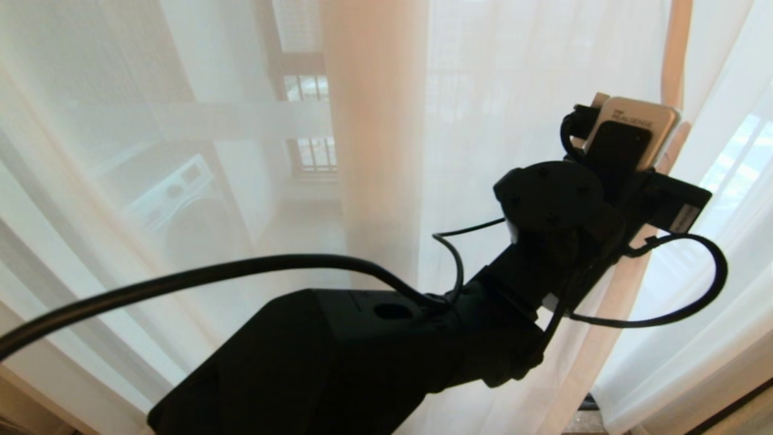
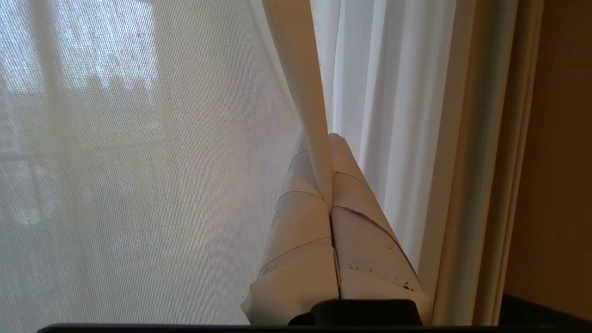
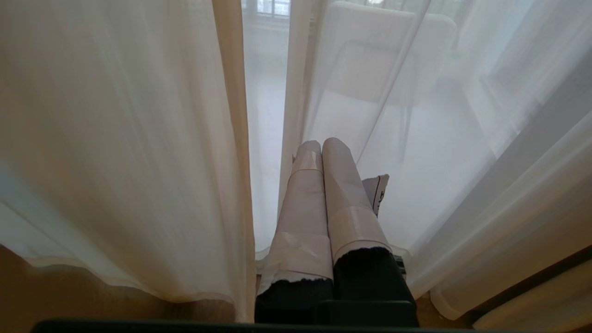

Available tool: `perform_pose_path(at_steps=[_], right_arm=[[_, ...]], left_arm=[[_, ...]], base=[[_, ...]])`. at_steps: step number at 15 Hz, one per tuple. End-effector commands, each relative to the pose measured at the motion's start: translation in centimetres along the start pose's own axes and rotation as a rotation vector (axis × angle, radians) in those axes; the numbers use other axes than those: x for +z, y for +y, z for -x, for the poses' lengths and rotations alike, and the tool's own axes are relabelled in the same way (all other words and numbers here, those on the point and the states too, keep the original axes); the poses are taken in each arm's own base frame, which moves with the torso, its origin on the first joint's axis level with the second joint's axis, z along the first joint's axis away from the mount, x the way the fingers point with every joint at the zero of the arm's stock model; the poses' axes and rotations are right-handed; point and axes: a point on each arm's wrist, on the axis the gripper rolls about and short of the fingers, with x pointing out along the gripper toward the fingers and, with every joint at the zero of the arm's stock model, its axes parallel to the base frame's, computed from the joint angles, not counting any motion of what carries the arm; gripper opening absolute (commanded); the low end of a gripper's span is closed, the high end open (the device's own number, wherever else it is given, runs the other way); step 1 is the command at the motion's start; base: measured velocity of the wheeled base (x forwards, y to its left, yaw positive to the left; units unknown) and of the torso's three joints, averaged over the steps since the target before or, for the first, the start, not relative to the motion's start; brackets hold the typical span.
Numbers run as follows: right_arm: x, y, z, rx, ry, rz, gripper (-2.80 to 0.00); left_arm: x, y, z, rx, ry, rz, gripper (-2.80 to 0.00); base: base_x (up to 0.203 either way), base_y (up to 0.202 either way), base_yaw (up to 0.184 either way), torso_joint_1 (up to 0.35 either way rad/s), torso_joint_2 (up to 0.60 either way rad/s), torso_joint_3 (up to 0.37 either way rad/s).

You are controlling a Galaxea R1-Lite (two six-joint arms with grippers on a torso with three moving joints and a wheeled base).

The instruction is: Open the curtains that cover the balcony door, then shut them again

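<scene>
Curtains (image 1: 519, 121) of sheer white fabric hang across everything ahead of the robot, falling in long soft folds. Through them a washing machine (image 1: 181, 211) shows dimly on the far side. A thicker cream hem edge (image 1: 374, 133) of one panel runs down the middle of the sheer cloth.

Against that hem edge, the left arm (image 1: 374, 356) reaches up and forward, dark in front of the bright fabric, with a black cable (image 1: 181, 281) looping over it. Its wrist camera (image 1: 634, 133) sits high beside another cream hem strip. The left gripper (image 2: 329, 185) has its two taped fingers (image 2: 305, 222) pressed together on the hem edge (image 2: 305, 92), which comes down from above and disappears between the tips, so the cloth is pinched there. An opaque beige drape (image 2: 481, 162) hangs just beyond the sheer folds next to it.

The right gripper (image 3: 323, 152) rests low near the curtain bottom, its taped fingers (image 3: 303, 208) pressed together on nothing, tips lying at the gap between two panels (image 3: 138, 138).
</scene>
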Motion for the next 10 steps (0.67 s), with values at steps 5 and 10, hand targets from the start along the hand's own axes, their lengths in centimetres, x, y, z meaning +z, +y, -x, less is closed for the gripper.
perform_pose_path(at_steps=[5,10], right_arm=[[0.0,0.0,0.0,0.001,0.001,0.001,-2.80],[0.0,0.0,0.0,0.001,0.001,0.001,-2.80]], left_arm=[[2.4,2.1,-0.3,0.112,-0.095,-0.019,-2.80],[4.2,5.3,-0.4,0.198,-0.150,-0.101,-2.80]], base=[[0.000,0.000,0.000,0.000,0.00,0.000],[0.000,0.000,0.000,0.000,0.00,0.000]])
